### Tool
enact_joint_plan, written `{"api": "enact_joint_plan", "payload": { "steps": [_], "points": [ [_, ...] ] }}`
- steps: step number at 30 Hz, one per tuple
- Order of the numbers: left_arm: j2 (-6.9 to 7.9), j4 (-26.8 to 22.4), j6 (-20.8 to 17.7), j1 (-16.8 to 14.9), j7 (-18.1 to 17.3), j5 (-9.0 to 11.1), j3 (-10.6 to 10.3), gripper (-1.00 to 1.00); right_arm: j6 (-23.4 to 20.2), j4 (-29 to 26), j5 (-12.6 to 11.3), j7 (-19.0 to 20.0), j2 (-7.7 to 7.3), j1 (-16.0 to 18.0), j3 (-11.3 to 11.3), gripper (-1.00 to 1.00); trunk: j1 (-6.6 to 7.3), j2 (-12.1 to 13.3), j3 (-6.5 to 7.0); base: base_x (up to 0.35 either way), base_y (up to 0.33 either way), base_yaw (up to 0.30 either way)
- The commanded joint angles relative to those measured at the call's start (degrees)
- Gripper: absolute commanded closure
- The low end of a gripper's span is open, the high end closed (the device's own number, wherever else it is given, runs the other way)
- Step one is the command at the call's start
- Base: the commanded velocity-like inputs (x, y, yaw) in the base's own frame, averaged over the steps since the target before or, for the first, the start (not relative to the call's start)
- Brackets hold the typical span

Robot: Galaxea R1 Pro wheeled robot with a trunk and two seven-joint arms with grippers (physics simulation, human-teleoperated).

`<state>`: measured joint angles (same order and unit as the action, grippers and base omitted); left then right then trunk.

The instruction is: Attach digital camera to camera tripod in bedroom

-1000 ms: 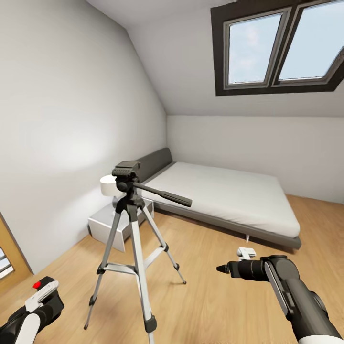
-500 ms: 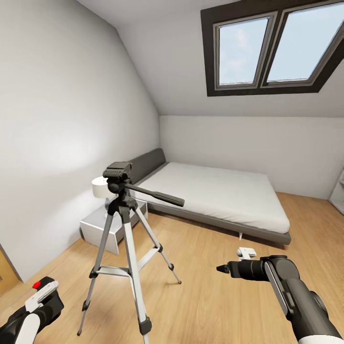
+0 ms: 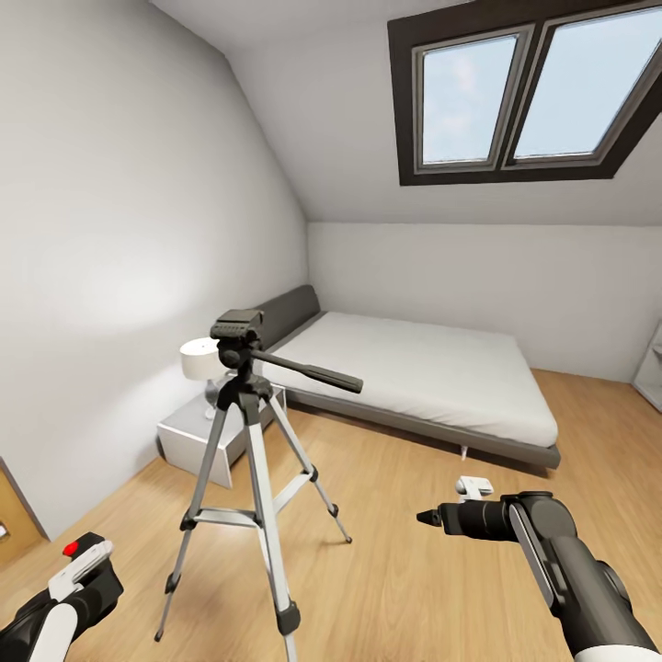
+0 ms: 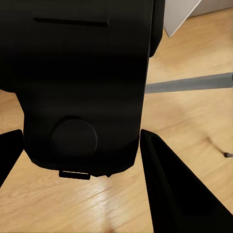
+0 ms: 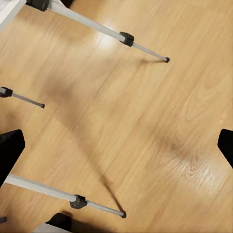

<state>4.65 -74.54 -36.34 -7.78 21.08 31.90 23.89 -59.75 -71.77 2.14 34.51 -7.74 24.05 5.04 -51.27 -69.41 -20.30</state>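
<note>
The camera tripod (image 3: 246, 432) stands upright on the light wood floor (image 3: 414, 561) of the bedroom, at left of centre in the head view. Its three silver legs are spread, and its black head carries a long pan handle (image 3: 308, 371) pointing toward the grey low bed (image 3: 414, 377). No device is mounted on the tripod head. Behind the tripod, against the white wall, a grey nightstand (image 3: 198, 437) carries a white lamp (image 3: 200, 360). A dark-framed skylight (image 3: 524, 92) is set in the sloped ceiling.

The left end effector (image 3: 78, 575) sits at the lower left corner of the head view, well apart from the tripod head. A red button and a white part show at its tip. In the left wrist view, the digital camera (image 4: 80, 82) lies between the two dark fingers (image 4: 174, 189); it appears to be pinched, though contact at the pads is not clearly visible.

The right end effector (image 3: 430, 519) is extended at lower right, pointing toward the tripod legs. In the right wrist view its fingers (image 5: 9, 148) sit at opposite edges, spread wide with nothing between them, above the floor and the tripod feet.
</note>
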Motion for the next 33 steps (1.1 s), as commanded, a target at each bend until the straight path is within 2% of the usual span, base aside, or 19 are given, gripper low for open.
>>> {"api": "enact_joint_plan", "payload": {
  "steps": [1,11,22,33],
  "points": [
    [-0.01,-0.08,-0.24,-0.04,0.41,0.41,-0.02,1.00,-0.25,-0.04,0.24,0.31,0.01,0.04,0.06,-1.00,0.00,-0.05,-0.07,-0.009,0.010,0.000],
    [-0.02,-0.08,-0.28,-0.04,0.51,0.38,-0.06,1.00,-0.25,-0.04,0.23,0.37,0.02,0.09,0.16,-1.00,0.00,-0.05,-0.07,-0.003,0.003,-0.011],
    [-0.03,-0.08,-0.27,-0.04,0.49,0.39,-0.07,1.00,-0.25,-0.17,0.22,0.33,0.01,0.09,0.20,-1.00,0.00,-0.05,0.04,0.000,0.000,-0.152],
    [-0.14,-0.08,-0.23,-0.04,0.62,0.29,-0.17,1.00,-0.25,-3.32,0.20,0.31,0.02,0.05,0.45,-1.00,0.00,-0.05,0.06,0.019,0.059,-0.027]
  ]
}}
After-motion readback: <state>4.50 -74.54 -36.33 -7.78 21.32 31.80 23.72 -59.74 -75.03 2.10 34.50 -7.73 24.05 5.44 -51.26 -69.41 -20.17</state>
